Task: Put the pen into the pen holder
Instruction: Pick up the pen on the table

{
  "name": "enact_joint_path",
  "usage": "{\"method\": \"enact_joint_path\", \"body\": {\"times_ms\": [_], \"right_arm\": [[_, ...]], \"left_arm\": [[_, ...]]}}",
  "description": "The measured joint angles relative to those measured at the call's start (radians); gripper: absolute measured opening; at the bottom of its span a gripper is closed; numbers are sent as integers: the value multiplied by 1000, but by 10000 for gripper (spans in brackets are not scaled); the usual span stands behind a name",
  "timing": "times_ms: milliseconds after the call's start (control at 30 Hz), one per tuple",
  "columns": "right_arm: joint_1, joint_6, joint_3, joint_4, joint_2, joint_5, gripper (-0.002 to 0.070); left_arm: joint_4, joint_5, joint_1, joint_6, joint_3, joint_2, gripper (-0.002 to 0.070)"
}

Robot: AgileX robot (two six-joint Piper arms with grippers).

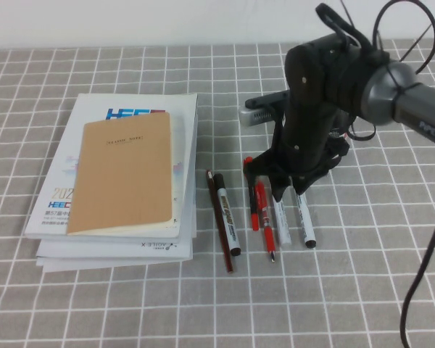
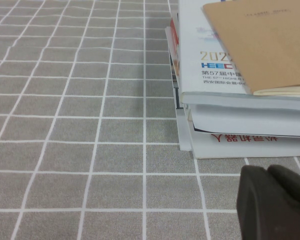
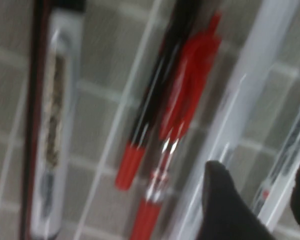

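The pen [image 1: 305, 221] is a short marker with a white-grey printed barrel and a black end. It lies at the right end of a row of pens. My right gripper [image 1: 290, 191] is low over that row and open. In the right wrist view its dark fingertips [image 3: 220, 200] stand on either side of the pen [image 3: 285, 160], with the gripper [image 3: 262, 200] not closed on it. A dark object with a pale patch [image 1: 263, 110] shows behind the right arm. It may be the pen holder and is mostly hidden. My left gripper [image 2: 275, 200] is shut and empty, raised over the tablecloth beside the books.
An all-white pen [image 1: 281, 221], two red pens [image 1: 259, 210], a black-capped marker with an olive label [image 1: 228, 217] and a brown pencil [image 1: 221, 232] lie next to the pen. A stack of books with a tan notebook [image 1: 123, 177] sits on the left.
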Motion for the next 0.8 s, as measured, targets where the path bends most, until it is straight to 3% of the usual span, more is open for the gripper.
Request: {"method": "enact_joint_path", "body": {"times_ms": [667,800], "right_arm": [[-13,72,-26,-41,100,4,242],[-13,72,-30,-38,102,4,204]], "left_arm": [[0,0,0,0,0,0,-5],[0,0,0,0,0,0,-5]]}}
